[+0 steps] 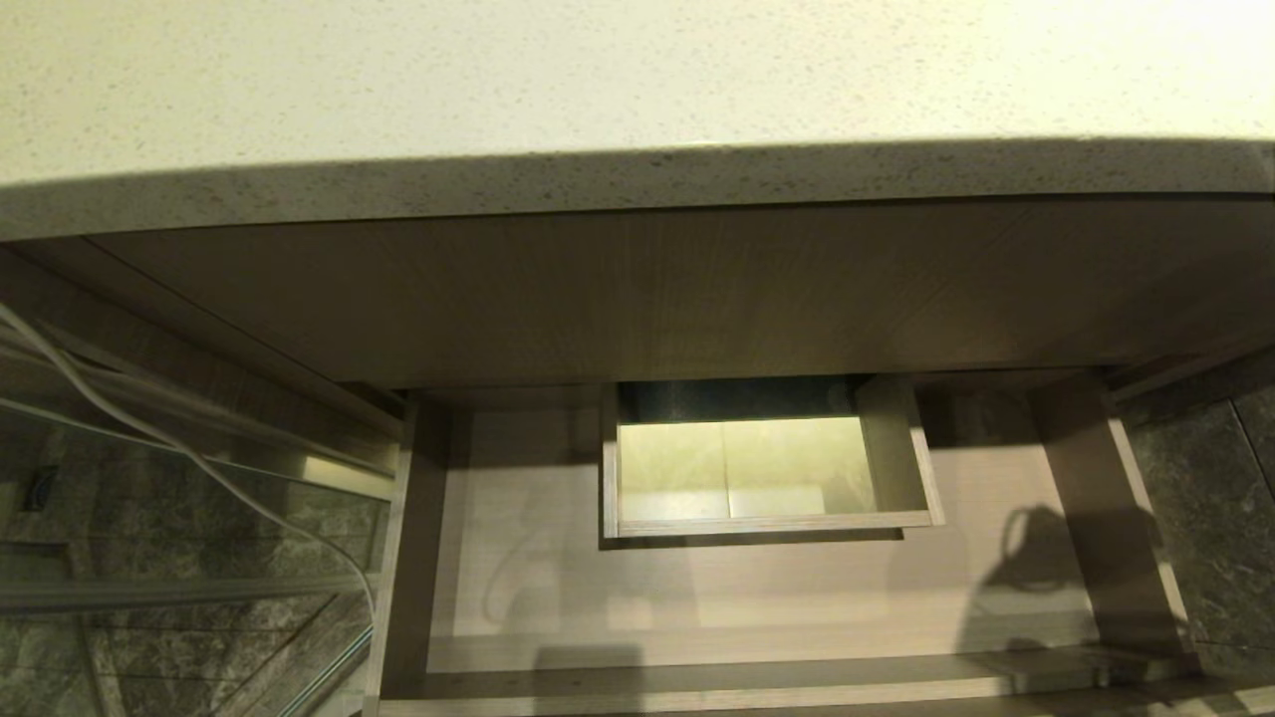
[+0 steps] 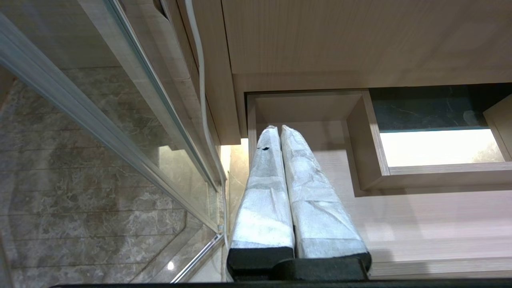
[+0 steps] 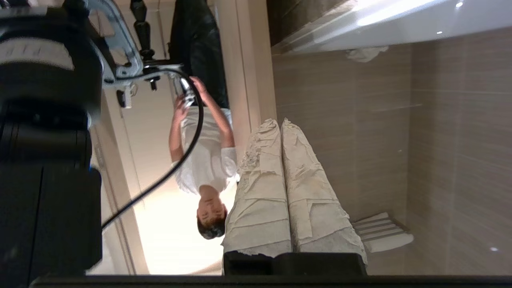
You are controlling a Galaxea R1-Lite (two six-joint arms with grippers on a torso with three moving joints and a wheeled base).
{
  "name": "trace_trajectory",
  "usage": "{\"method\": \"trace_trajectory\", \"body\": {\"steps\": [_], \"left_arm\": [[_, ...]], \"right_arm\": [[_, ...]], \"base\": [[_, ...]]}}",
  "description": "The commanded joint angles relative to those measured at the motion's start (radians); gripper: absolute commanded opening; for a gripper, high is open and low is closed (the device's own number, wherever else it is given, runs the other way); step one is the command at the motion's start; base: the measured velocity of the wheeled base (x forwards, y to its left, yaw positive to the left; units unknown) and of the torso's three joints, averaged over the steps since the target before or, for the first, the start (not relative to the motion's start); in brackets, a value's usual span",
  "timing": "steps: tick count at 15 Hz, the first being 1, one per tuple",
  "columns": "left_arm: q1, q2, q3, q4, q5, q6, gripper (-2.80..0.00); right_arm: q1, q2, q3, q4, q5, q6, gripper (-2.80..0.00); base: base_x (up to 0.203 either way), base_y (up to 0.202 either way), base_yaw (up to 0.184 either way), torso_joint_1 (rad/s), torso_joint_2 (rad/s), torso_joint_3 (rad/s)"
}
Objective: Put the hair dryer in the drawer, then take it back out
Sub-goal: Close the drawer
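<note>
Dryer's nowhere in view, both grippers clenched on nothing: left gripper [image 2: 279,128] hangs over the open drawer [image 1: 558,588], right gripper [image 3: 279,122] faces away.

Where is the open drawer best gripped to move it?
Probably the front wall of the drawer, at its top edge, coming from above: no handle shows, and the drawer stands pulled out, so this rim is free to pinch.

No legible text, label, brand, number or sign anywhere in the three views.
</note>
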State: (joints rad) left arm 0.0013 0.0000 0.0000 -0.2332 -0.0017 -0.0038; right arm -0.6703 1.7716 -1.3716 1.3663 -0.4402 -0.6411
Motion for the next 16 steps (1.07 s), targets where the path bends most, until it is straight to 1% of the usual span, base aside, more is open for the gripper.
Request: {"method": "trace_trajectory", "body": {"steps": [1,3,5,6,8,10,12,14,16], "left_arm": [[0.000,0.000,0.040,-0.002,0.000,-0.001,-2.80],[0.000,0.000,0.040,-0.002,0.000,-0.001,-2.80],[0.000,0.000,0.040,-0.002,0.000,-0.001,-2.80],[0.000,0.000,0.040,-0.002,0.000,-0.001,-2.80],[0.000,0.000,0.040,-0.002,0.000,-0.001,-2.80],[0.000,0.000,0.040,-0.002,0.000,-0.001,-2.80],[0.000,0.000,0.040,-0.002,0.000,-0.001,-2.80],[0.000,0.000,0.040,-0.002,0.000,-0.001,-2.80],[0.000,0.000,0.040,-0.003,0.000,-0.001,-2.80]], "right_arm": [[-0.017,0.043,0.065,-0.049,-0.001,-0.006,-2.80],[-0.023,0.071,0.095,-0.132,0.015,-0.003,-2.80],[-0.038,0.096,0.101,-0.153,0.090,-0.005,-2.80],[-0.038,0.105,0.108,-0.158,0.109,-0.006,-2.80],[-0.045,0.131,0.138,-0.201,0.112,-0.004,-2.80],[-0.072,0.151,0.210,-0.308,0.112,-0.006,-2.80],[-0.101,0.187,0.295,-0.460,0.108,-0.016,-2.80],[-0.133,0.239,0.327,-0.579,0.097,-0.060,-2.80],[-0.145,0.301,0.330,-0.678,0.091,-0.071,-2.80]], "base": [[0.000,0.000,0.000,0.000,0.00,0.000],[0.000,0.000,0.000,0.000,0.00,0.000],[0.000,0.000,0.000,0.000,0.00,0.000],[0.000,0.000,0.000,0.000,0.00,0.000],[0.000,0.000,0.000,0.000,0.00,0.000],[0.000,0.000,0.000,0.000,0.00,0.000],[0.000,0.000,0.000,0.000,0.00,0.000],[0.000,0.000,0.000,0.000,0.00,0.000],[0.000,0.000,0.000,0.000,0.00,0.000]]}}
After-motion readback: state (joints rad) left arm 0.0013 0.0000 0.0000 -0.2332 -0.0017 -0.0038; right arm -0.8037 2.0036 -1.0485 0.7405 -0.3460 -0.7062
